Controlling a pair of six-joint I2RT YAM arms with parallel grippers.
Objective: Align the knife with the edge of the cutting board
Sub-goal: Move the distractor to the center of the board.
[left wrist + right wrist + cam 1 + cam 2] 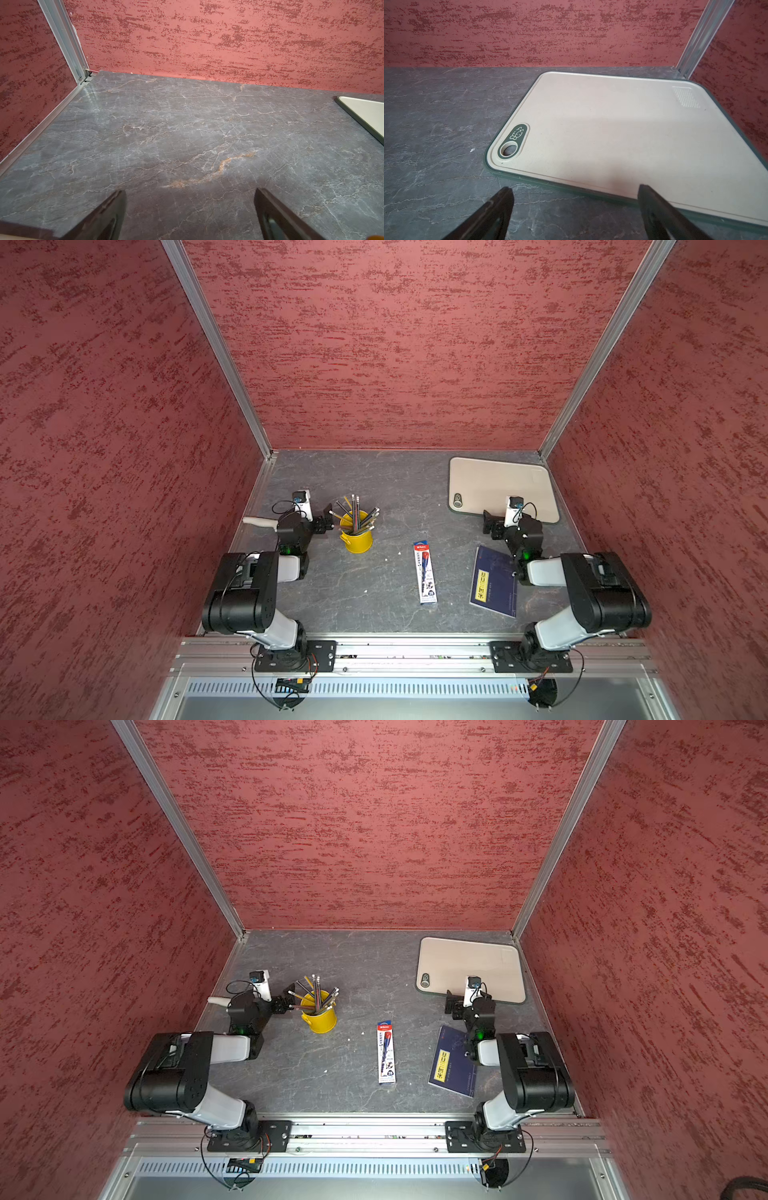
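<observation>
Your left claw (pixel 190 207) is spread wide and grips nothing; its wrist view shows only bare table (pixel 187 128) between the fingers. Taking the back wall as twelve in both top views, the yellow cup (pixel 356 537) of pencils stands just at that claw's three o'clock. The knife (pixel 259 522) lies at its nine, close to the left wall. You can see only the off-white handle poking out from behind the wrist; the blade is probably under the arm, but the view does not show it. Your right claw (pixel 575 207) is likewise released and empty, hanging at the near edge of the board (pixel 612 135). One finger overlaps the rim in its wrist view, but it does not touch. The board lies flat at about one o'clock on the table, in the back right corner, its hole corner toward seven. Knife and board are well apart, across the table's width. The pen pack (pixel 424 572) lies at the right claw's seven, and the booklet (pixel 494 583) at its six.
</observation>
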